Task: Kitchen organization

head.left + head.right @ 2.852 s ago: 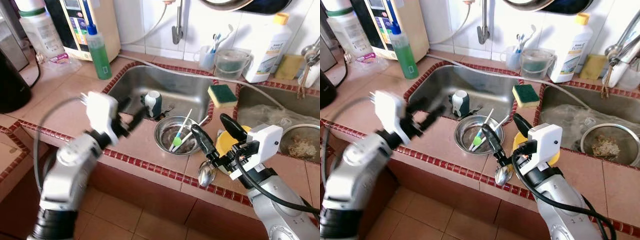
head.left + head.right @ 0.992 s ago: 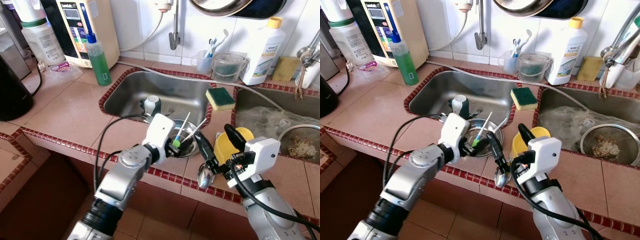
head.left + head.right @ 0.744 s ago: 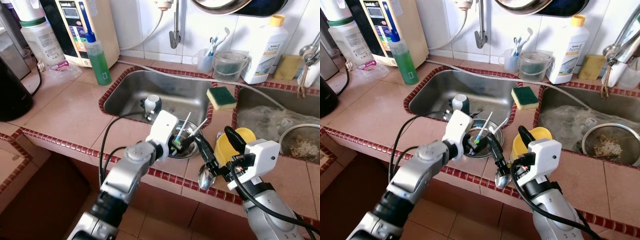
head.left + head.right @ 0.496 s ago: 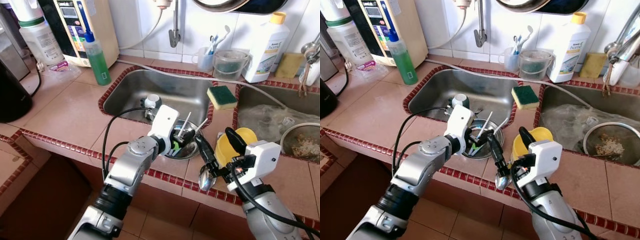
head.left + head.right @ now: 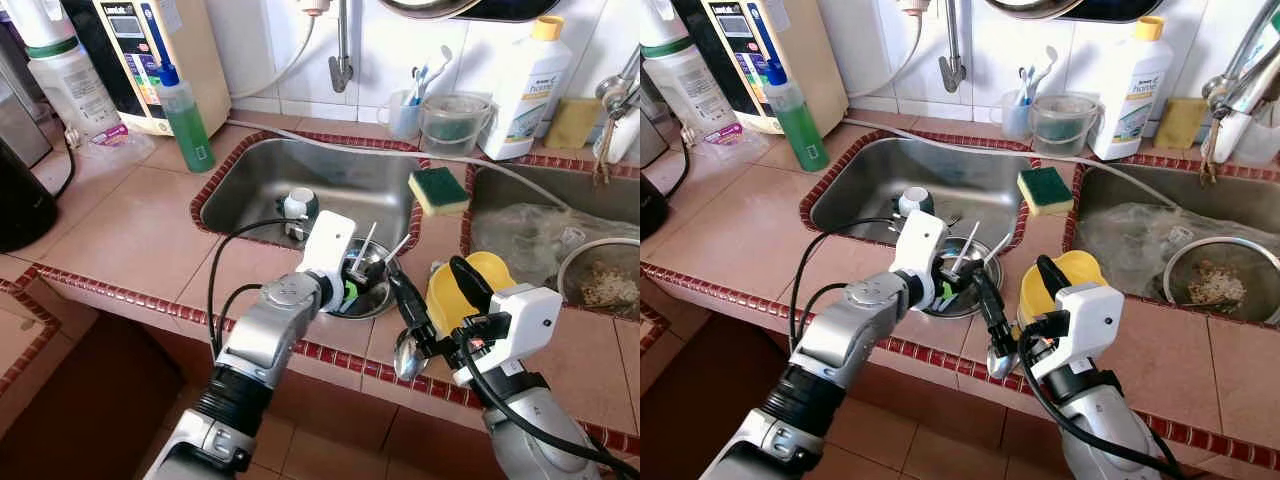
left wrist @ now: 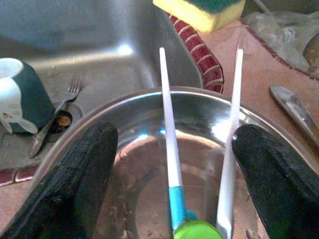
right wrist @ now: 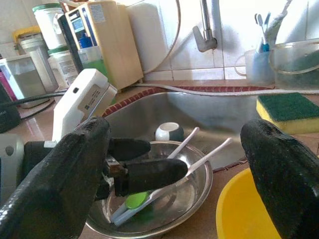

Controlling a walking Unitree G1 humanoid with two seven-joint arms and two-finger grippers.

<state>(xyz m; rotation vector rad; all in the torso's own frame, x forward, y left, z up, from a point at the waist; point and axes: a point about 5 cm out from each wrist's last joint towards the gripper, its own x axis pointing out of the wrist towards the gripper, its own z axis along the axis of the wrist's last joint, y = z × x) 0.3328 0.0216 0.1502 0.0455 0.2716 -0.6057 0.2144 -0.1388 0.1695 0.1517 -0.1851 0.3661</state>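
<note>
Left gripper (image 6: pixel 172 149), fingers apart, straddles two light, slippery sticks (image 6: pixel 167 114) in the bowl (image 5: pixel 375 300); grip mid-shaft; right gripper (image 5: pixel 435 300) spread, idle.

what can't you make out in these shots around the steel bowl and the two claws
- Lower ends of the white sticks in the steel bowl: eye views, hidden behind the left claw.
- Mug in the sink: left wrist view, cut off by the frame edge.
- Yellow bowl: right wrist view, cut off by the frame edge and a finger of the right claw.
</note>
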